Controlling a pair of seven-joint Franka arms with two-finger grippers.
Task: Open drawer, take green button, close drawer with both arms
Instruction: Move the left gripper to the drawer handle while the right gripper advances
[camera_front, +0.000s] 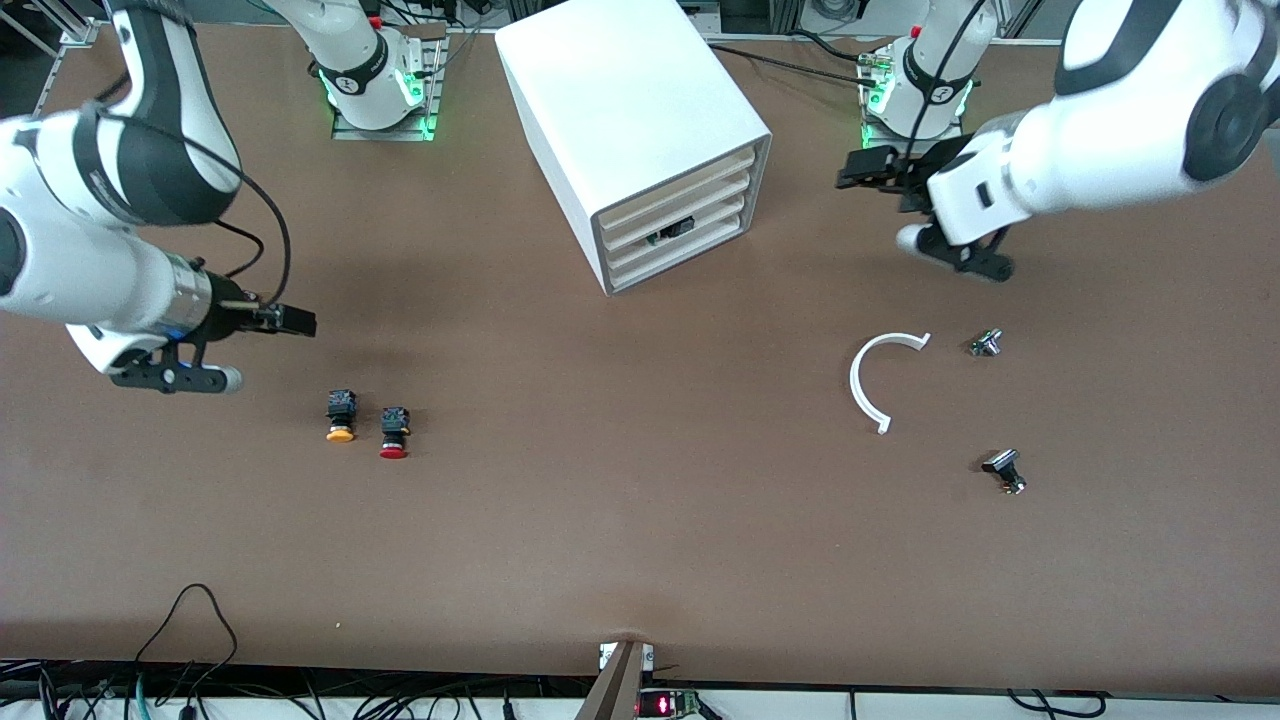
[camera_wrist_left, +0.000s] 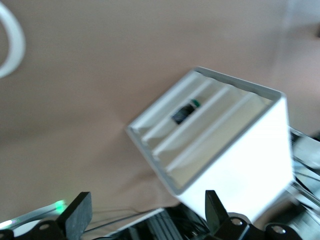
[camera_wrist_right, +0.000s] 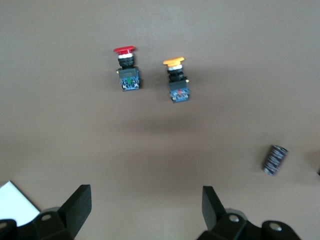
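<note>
Green-capped button lying inside cabinet; bare table around; left claw and right claw spread wide.

Sat on the brown counter: orange-capped button just beside red-capped button; toward the left arm's end, white curved strip, two small metal parts.
</note>
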